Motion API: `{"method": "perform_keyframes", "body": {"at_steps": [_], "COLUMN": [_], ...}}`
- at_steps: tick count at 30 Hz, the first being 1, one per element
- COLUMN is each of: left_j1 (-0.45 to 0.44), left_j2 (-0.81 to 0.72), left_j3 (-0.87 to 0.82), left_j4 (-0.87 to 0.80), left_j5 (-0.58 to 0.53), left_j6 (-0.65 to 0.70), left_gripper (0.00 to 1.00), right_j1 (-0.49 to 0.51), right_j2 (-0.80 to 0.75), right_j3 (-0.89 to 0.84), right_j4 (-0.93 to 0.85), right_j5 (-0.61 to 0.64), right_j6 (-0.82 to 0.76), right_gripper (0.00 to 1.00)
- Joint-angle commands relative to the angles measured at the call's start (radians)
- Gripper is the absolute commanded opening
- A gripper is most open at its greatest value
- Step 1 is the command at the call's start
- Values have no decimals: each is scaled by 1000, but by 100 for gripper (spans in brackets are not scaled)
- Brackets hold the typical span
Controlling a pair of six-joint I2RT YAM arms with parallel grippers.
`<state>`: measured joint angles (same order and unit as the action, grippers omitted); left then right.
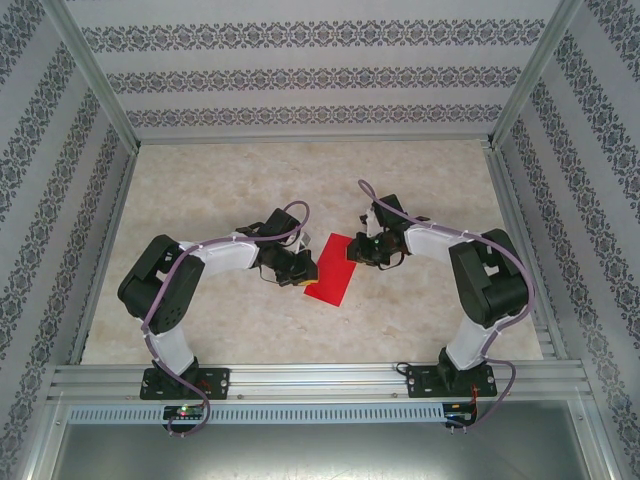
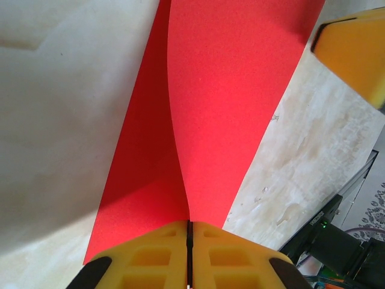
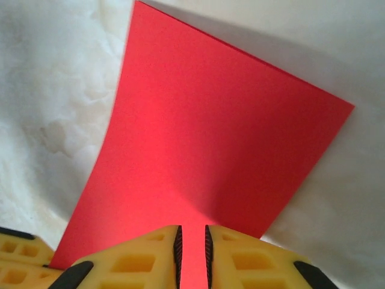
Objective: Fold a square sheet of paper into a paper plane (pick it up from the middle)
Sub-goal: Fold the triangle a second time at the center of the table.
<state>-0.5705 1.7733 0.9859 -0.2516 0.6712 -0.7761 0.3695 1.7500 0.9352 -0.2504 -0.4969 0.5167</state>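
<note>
My left pincer (image 2: 188, 227) is clamped on one edge of the thin bright red paper sheet (image 1: 335, 272), which lies mid-way across the pale marbled bench (image 1: 250, 180). My right pincer (image 3: 192, 232) stands narrowly apart at the opposite edge.

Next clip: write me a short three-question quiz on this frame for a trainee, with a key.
1. True or false: the left gripper has its jaws shut on the paper.
2. Where on the table is the paper? A) between the two grippers; B) against the far wall; C) beside the left arm's base.
3. Fill in: the right gripper shows a narrow ___ between its jaws.
Key: 1 true; 2 A; 3 gap.
</note>
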Motion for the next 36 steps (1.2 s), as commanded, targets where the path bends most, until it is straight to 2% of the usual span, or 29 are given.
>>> {"method": "perform_keyframes", "body": {"at_steps": [1, 11, 36], "left_j1": [-19, -22, -57], "left_j2": [5, 32, 191], "left_j3": [7, 54, 228], "left_j4": [21, 14, -27], "left_j5": [-13, -2, 7], "left_j6": [-15, -18, -14], "left_gripper": [11, 11, 11], "right_j1": [7, 16, 31], "right_j2": [30, 72, 62], "right_j3": [31, 33, 24], "right_j4": [-14, -33, -11], "right_j5": [50, 69, 47], "right_j6": [-34, -61, -87], "right_gripper": [18, 15, 13]}}
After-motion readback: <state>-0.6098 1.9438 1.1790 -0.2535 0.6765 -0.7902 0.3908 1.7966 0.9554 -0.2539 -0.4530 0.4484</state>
